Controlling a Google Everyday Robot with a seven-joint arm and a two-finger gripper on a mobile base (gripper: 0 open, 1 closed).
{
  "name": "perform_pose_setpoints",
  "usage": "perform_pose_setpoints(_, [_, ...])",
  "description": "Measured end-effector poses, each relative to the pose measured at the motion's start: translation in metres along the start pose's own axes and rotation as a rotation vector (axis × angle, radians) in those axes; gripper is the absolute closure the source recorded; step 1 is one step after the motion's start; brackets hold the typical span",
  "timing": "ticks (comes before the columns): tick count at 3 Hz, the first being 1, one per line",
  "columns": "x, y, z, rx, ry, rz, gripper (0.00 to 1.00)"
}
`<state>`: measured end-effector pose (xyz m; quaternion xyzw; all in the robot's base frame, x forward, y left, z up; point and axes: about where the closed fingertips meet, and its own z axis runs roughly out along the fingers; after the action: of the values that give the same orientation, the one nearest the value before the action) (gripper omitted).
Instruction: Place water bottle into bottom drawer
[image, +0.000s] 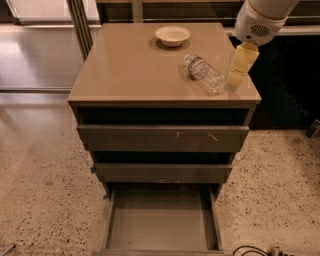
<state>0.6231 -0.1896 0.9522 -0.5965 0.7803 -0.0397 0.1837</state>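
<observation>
The water bottle (205, 74) lies on its side on the cabinet top (130, 70), near the right edge, cap pointing to the back left. My gripper (238, 70) hangs from the white arm at the upper right, just to the right of the bottle and above the top's right edge. Its cream fingers point down. The bottom drawer (161, 220) is pulled out at the foot of the cabinet, with a bare grey floor.
A cream shallow bowl (172, 35) stands at the back of the cabinet top. The two upper drawers (162, 138) are slightly out. Speckled floor lies around the cabinet. A dark opening is to the right, a cable (250, 250) at the bottom right.
</observation>
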Motion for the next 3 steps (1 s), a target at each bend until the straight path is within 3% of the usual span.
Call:
perform_pose_setpoints(1, [-0.002,-0.002,0.001,0.005,0.002,0.004,0.00])
perform_pose_setpoints(2, [-0.019,-0.021,0.017,0.040,0.023,0.047,0.00])
perform_pose_setpoints(3, [-0.045,-0.052,0.050,0.045,0.053,0.166,0.00])
